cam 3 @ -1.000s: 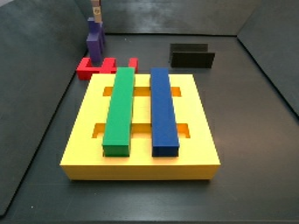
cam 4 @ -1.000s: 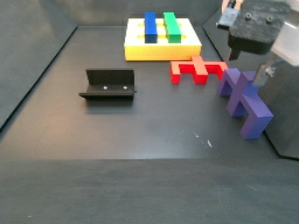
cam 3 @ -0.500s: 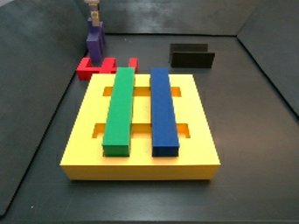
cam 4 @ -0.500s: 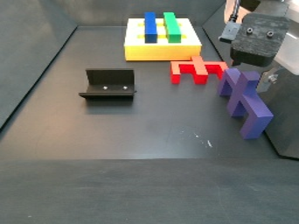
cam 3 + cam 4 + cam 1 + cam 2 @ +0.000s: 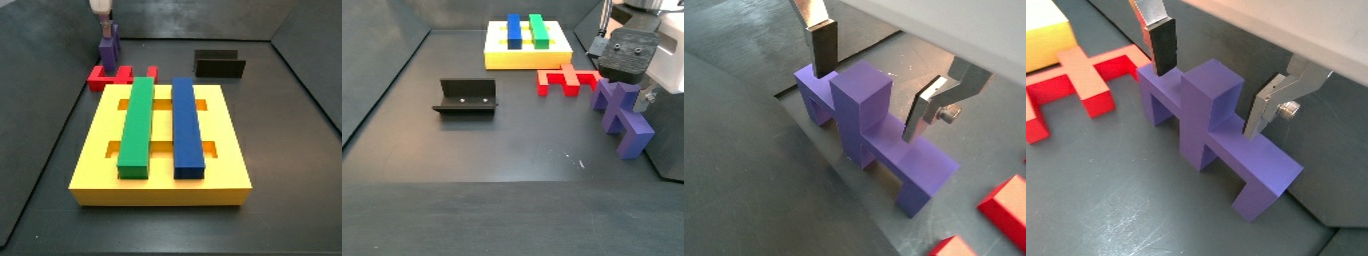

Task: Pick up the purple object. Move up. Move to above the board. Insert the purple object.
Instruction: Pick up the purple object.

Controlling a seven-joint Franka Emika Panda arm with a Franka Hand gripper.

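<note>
Side view: board (image 5: 94, 160) center-low, carrying green bar (image 5: 136, 125) and blue bar (image 5: 187, 125) side by side. Red piece (image 5: 107, 75) touches its 11 o'clock corner. Purple object (image 5: 107, 47) upright just behind it, gripper (image 5: 100, 10) directly above. Fixture (image 5: 219, 64) at 1 o'clock.

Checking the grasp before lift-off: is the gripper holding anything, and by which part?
Nothing yet. The open gripper straddles the purple object at its raised central stem, fingers apart from it on both sides.
</note>
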